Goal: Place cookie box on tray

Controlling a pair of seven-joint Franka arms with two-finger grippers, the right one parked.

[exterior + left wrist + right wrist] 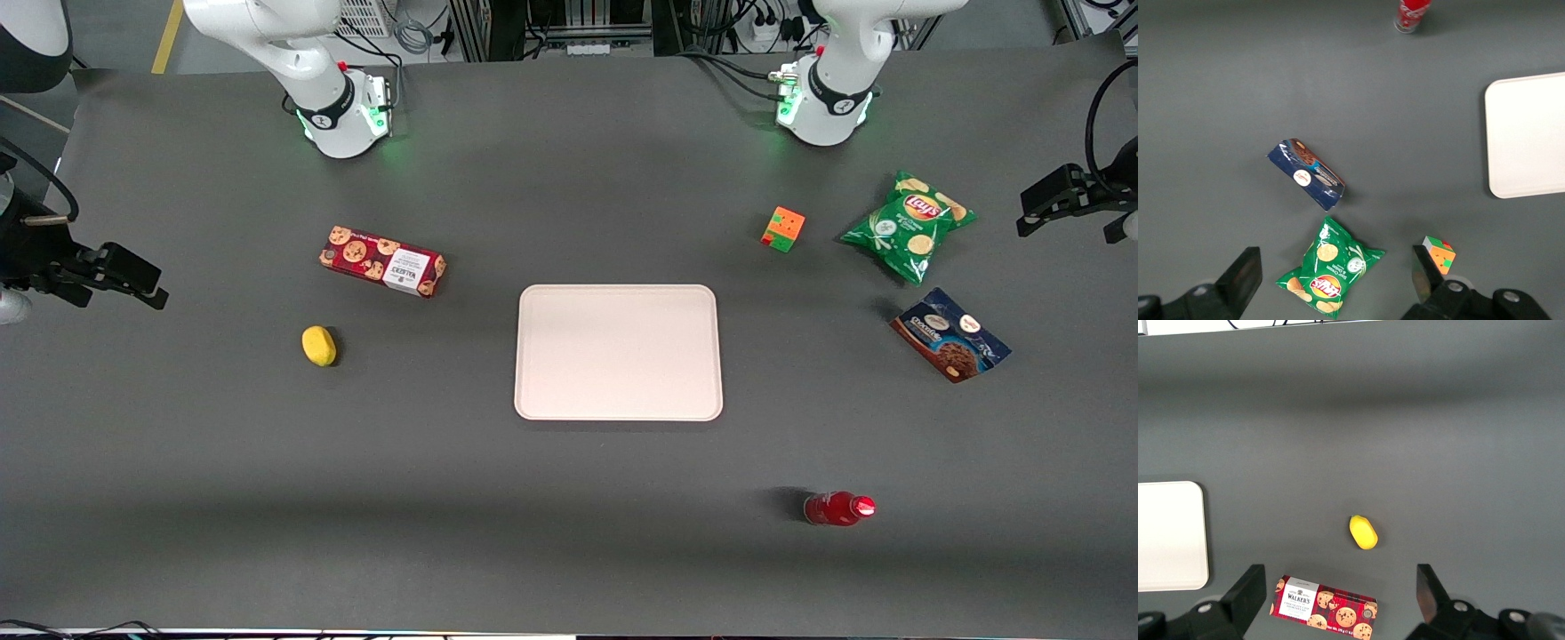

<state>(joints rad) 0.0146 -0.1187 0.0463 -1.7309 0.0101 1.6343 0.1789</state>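
Red bottle (836, 508) nearest camera; my gripper (1331, 283) hangs wide open, empty, above the chip bag (1330, 269), cookie box (949, 334) at tray's (533, 391) 3 o'clock, so I should drop squarely over its narrow sides.

1. Tray (618, 351) mid-table; cookie box (949, 335) well apart from it, toward working arm's end.
2. Chip bag (909, 225) just beside box, farther from front camera.
3. Gripper (1335, 283), fingers spread, above chip bag.
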